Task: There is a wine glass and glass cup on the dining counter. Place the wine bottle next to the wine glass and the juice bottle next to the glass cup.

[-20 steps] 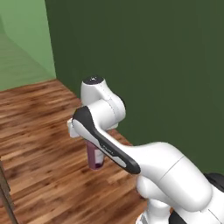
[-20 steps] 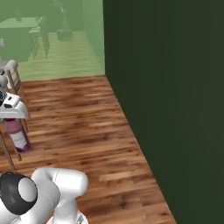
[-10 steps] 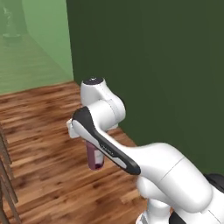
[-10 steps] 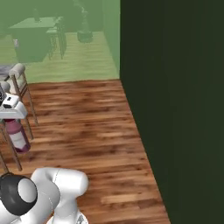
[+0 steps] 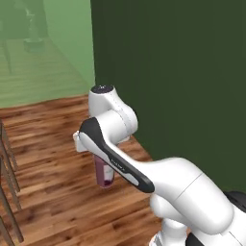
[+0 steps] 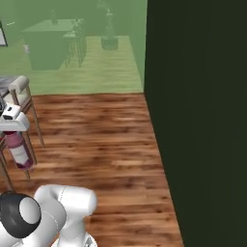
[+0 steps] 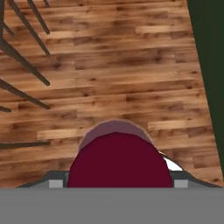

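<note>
Hanging in mid-air over the wood floor (image 5: 57, 158), the juice bottle (image 5: 104, 172) sits clamped in the gripper (image 6: 11, 126), upright, its dark red body and paler label band showing below the arm's black-trimmed forearm (image 5: 113, 156) in the left base view. Right base view has the same bottle (image 6: 18, 149) at the far left edge, hanging under the white hand, label band white, base well above the boards. Hand cam looks straight down the bottle: round maroon cap (image 7: 119, 162) fills the lower middle, w/ the pinkish shoulder (image 7: 114, 127) just past it. The finger tips flank the cap on both sides, closed against the bottle.

Floor planks run brown w/ lighter streaks beneath. Thin dark stool legs (image 7: 26, 57) fan across the upper left of the hand view; in the left base view more legs (image 5: 8, 168) stand along the left edge. Right base view shows a stool (image 6: 21, 91) w/ a light cushion just behind the bottle, near the left edge.

Dark green wall (image 5: 182, 72) rises beside the arm, close on its right. Past it, a paler green room (image 6: 87, 58) opens, w/ a table (image 6: 50, 46) and chairs far back, blurred by the green tint. A dark plant pot (image 6: 110, 42) stands near the doorway edge.
</note>
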